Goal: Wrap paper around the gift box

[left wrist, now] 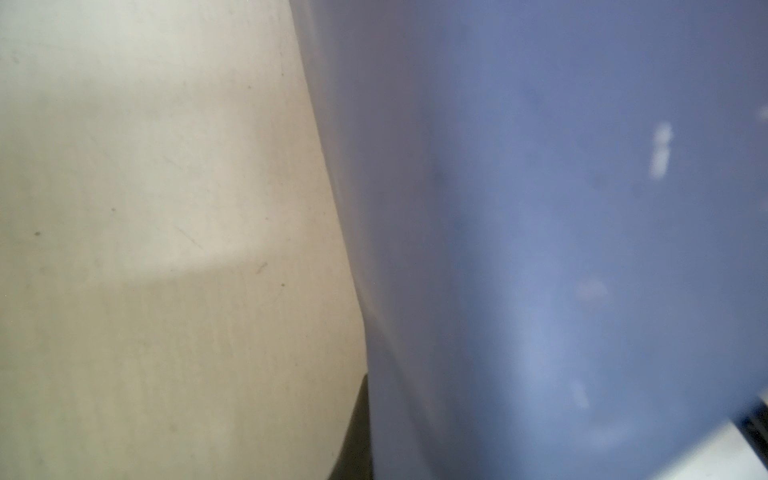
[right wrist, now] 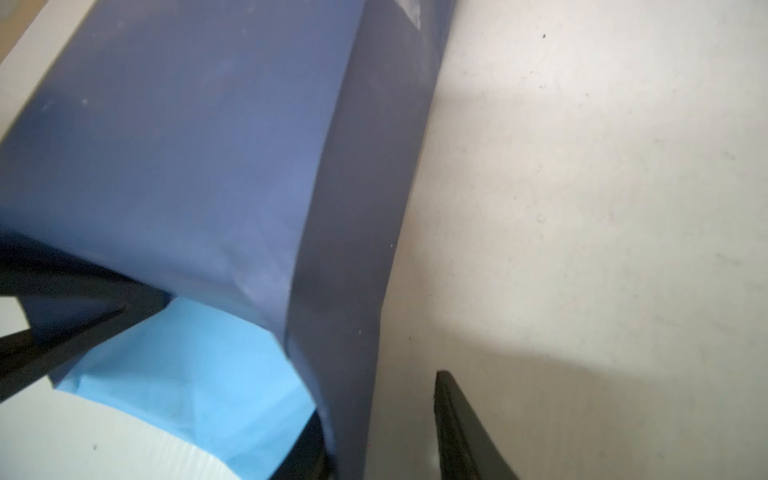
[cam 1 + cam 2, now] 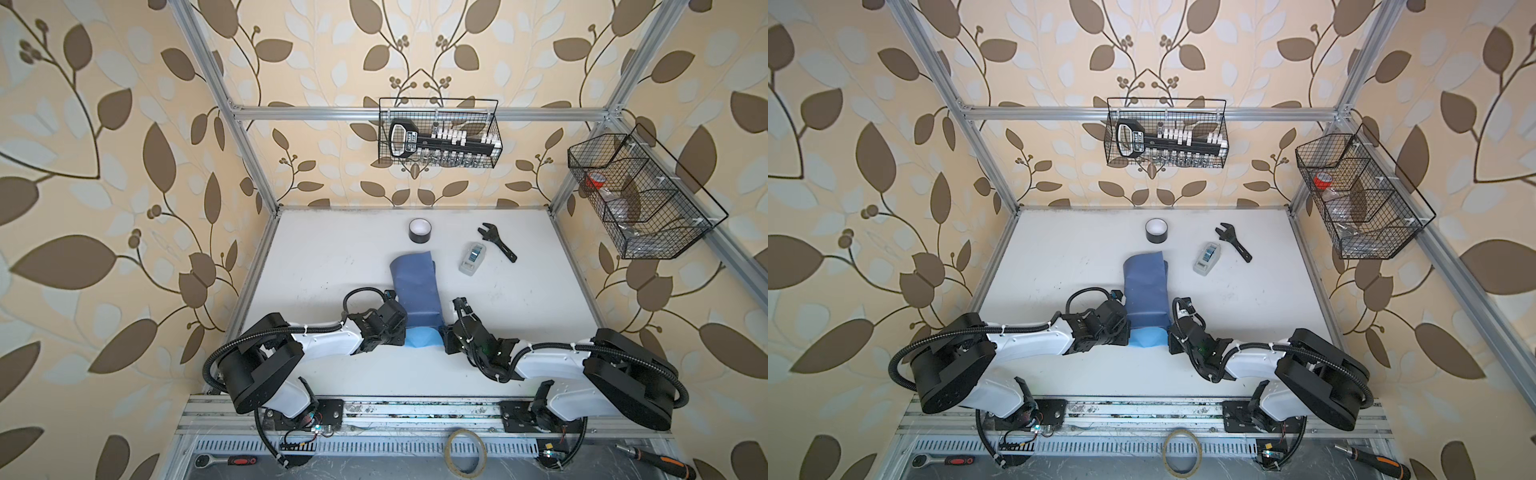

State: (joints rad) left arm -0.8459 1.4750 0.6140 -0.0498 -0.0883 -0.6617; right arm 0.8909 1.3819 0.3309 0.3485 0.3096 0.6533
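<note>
The paper [image 3: 415,286] lies near the middle of the table [image 3: 324,257], folded into a long sleeve with its darker blue face outward. The lighter face shows at the open end nearest the arms. The gift box is not visible in any view; it is probably inside the sleeve, where the sleeve looks squared off and full. The left gripper [image 3: 401,332] is closed at the left corner of that open end, and in the right wrist view it seems to pinch the paper's edge. The right gripper [image 2: 382,453] has its jaws apart, straddling the sleeve's right side wall, with bare table between the wall and the outer finger [image 2: 457,436], so it clamps nothing. The sheet looks thin, light and limp: it will crease, spring back from a fold and tear if it is pulled hard. The best places to hold it seem to be the loose corners of the open end, pressed down flat against the stiff box underneath.
</note>
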